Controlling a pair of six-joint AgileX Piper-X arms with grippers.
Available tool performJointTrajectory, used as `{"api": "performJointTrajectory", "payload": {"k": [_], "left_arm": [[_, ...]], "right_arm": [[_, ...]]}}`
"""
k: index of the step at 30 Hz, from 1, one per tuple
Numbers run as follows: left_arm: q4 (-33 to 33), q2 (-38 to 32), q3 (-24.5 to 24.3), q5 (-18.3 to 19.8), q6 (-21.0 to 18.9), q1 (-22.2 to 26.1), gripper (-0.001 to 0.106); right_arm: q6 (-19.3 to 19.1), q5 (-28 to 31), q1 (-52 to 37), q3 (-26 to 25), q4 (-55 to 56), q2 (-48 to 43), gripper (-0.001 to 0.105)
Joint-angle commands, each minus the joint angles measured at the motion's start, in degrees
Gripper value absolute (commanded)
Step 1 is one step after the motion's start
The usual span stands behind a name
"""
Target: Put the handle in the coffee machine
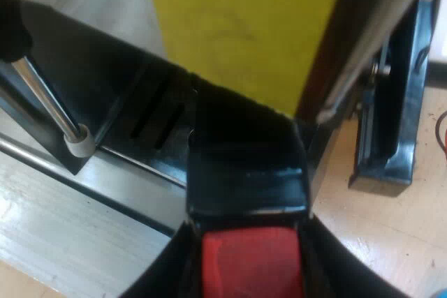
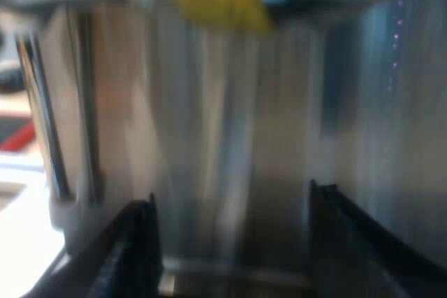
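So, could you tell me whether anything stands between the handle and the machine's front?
Nothing visible does: the handle, its red end in the left claw, points straight at the espresso machine; the steam wand stands off to one side.

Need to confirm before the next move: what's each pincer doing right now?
Left pincer: closed on the handle at its red end.
Right pincer: open, empty, facing the machine.

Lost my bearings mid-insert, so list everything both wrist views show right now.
Machine: one, steel, ahead of both grippers.
Patch: one, yellow, on machine above handle.
Tray: one, black, slotted, at machine's base.
Wand: one, metal, pale tip, over tray.
Handle: one, black, red end, at machine's front.
Table: one, pale wood, under machine.
Left gripper: black, shut on handle.
Right gripper: black, open, facing machine.
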Motion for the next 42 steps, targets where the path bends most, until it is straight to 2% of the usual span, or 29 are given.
{"api": "performJointTrajectory", "payload": {"k": [1, 11, 16, 21, 26, 37, 40, 41, 42], "left_arm": [[-1.8, -1.54, -1.84, 9.64, -0.78, -0.08, 0.0], [-1.66, -1.54, -1.84, 9.79, -0.78, -0.08, 0.0], [-1.55, -1.54, -1.84, 9.79, -0.78, -0.08, 0.0], [-1.55, -1.54, -1.84, 9.79, -0.78, -0.08, 0.0], [-1.55, -1.54, -1.84, 9.79, -0.78, -0.08, 0.0], [-1.55, -1.54, -1.84, 8.97, -0.47, -0.08, 0.0], [-1.55, -1.54, -1.84, 8.97, -0.71, -0.08, 0.01], [-1.45, -1.54, -1.84, 8.97, -0.71, -0.08, 0.022], [-1.35, -1.54, -1.84, 8.97, -0.71, -0.08, 0.028]], "right_arm": [[-0.71, 2.62, -0.36, -0.45, -2.55, -0.17, 0.048], [-0.71, 2.82, -1.04, -3.65, -4.33, -0.17, 0.048], [-3.29, 2.82, -1.27, -5.01, -4.72, -0.17, 0.048], [-3.28, 3.14, -1.37, -5.44, -6.04, -0.17, 0.048], [-8.78, 3.19, -1.37, -5.44, -10.28, -0.17, 0.048], [-9.17, 3.19, -1.37, -5.44, -11.91, -0.17, 0.048], [-9.17, 5.39, -1.37, -5.44, -12.46, -0.3, 0.048], [-9.17, 6.37, -1.37, -5.44, -12.83, -0.31, 0.048], [-9.17, 6.73, -1.37, -5.44, -13.21, -0.3, 0.048]]}}
